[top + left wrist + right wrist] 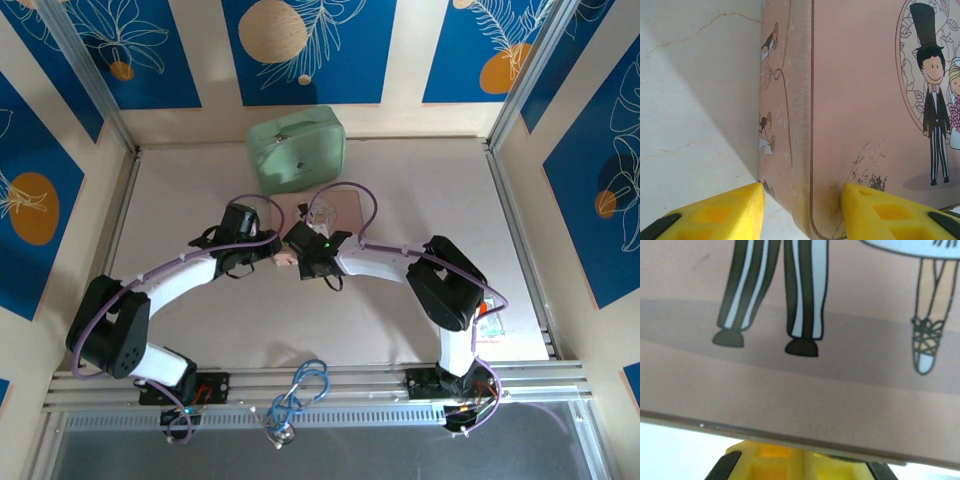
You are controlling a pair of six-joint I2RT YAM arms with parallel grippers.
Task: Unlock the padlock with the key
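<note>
My left gripper (802,202) spread astride the flat pink cartoon-printed tin box (865,100) at frame bottom, right gripper (795,464) nearly shut, I'm probably bracing it; next, find the padlock.

White links (190,272), black joints (110,335), purple cables (350,184)

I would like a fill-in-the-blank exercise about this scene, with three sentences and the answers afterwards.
1. The box at the left gripper is ____ in colour.
2. The man drawn on it wears a tall black ____.
3. In the top view, the case beyond the box is ____.
Missing words: pink; hat; green.
</note>
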